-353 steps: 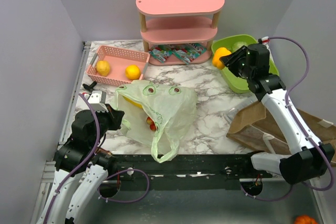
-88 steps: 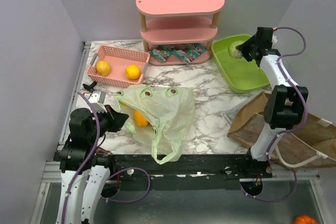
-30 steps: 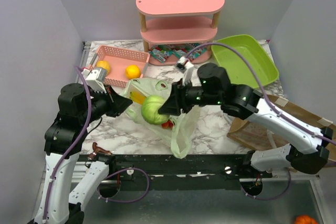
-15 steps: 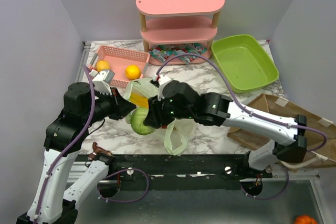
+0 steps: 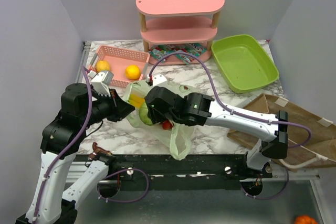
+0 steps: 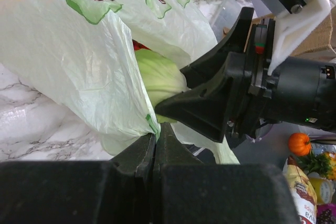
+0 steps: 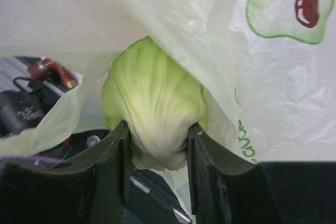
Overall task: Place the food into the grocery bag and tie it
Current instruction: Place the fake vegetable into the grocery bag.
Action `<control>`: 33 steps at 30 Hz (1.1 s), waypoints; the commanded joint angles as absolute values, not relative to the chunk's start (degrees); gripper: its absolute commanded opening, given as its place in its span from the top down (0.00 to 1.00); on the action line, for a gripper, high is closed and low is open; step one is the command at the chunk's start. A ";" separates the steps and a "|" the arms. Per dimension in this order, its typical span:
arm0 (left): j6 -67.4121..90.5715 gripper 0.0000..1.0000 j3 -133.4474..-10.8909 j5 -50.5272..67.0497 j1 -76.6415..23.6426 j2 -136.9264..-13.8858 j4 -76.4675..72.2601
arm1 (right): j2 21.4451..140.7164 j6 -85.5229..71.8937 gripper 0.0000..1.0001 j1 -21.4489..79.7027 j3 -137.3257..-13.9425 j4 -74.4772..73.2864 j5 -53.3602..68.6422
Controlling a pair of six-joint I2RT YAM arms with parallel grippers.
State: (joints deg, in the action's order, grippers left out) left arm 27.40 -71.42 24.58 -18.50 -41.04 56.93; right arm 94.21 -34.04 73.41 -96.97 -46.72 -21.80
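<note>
The right gripper (image 7: 156, 132) is grasping the leafy head (image 7: 152, 93), probably light and soft, at its base; the left gripper (image 6: 156, 138) is clenching the flimsy grocery bag (image 5: 179, 139) at its nine-o'clock rim.

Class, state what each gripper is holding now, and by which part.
The right gripper clamps the pale green leafy head across one end. The left gripper pinches the grocery bag by the edge of its mouth.

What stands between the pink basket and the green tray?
A pink shelf unit with teal and red snack packets on its lowest board, seen in the top view.
</note>
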 commanded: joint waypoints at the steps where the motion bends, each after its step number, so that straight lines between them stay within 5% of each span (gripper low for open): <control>1: 26.37 1.00 -73.31 23.85 -18.72 -40.00 58.18 | 98.08 -36.83 0.70 73.49 -102.47 -54.24 -34.42; 11: 26.72 1.00 -72.18 23.99 -18.72 -38.94 58.01 | 101.22 -36.41 0.57 73.51 -106.35 -55.33 -36.13; 19: 27.21 1.00 -71.28 24.09 -18.74 -38.40 57.74 | 103.83 -36.08 0.11 73.45 -110.17 -56.73 -37.44; 33: 27.51 1.00 -69.88 23.92 -18.72 -37.79 57.22 | 93.98 -40.15 0.04 73.48 -104.91 -57.04 -26.55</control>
